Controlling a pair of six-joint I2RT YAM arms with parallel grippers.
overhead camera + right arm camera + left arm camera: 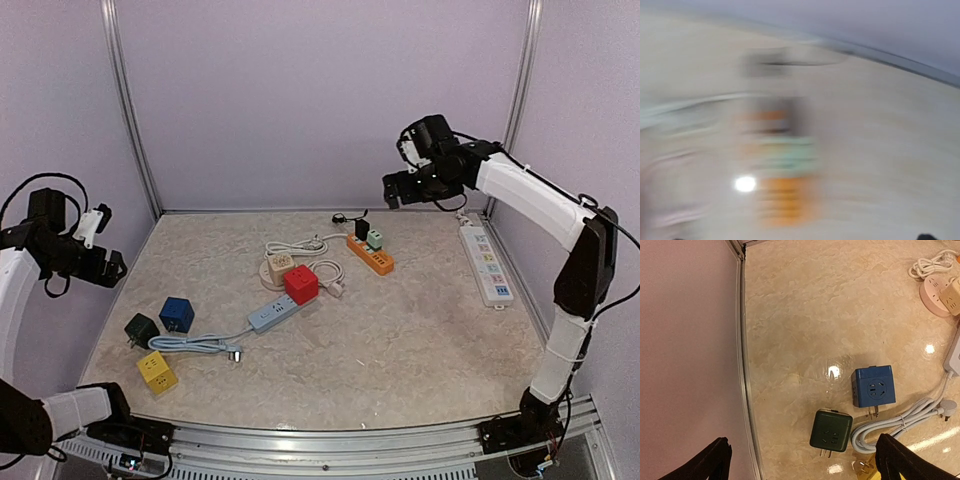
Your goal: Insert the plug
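Note:
My left gripper [108,266] hangs open and empty high over the table's left edge; in its wrist view [803,445] a dark green cube adapter [831,430] lies below it, a blue one [873,386] beyond. A bundled grey cable [900,422] ends in a loose plug [949,407]. It belongs to the grey-blue power strip [275,313], which carries a red cube [300,284]. My right gripper [395,190] is raised at the back above the orange power strip [370,255]. Its wrist view is motion-blurred, showing that strip [787,200] with a green adapter [790,152]; the fingers sit wide apart.
A yellow cube adapter [157,371] lies front left. A round beige socket [280,266] with a white cord sits mid-table. A long white power strip [486,262] lies along the right side. Metal frame posts and walls enclose the table.

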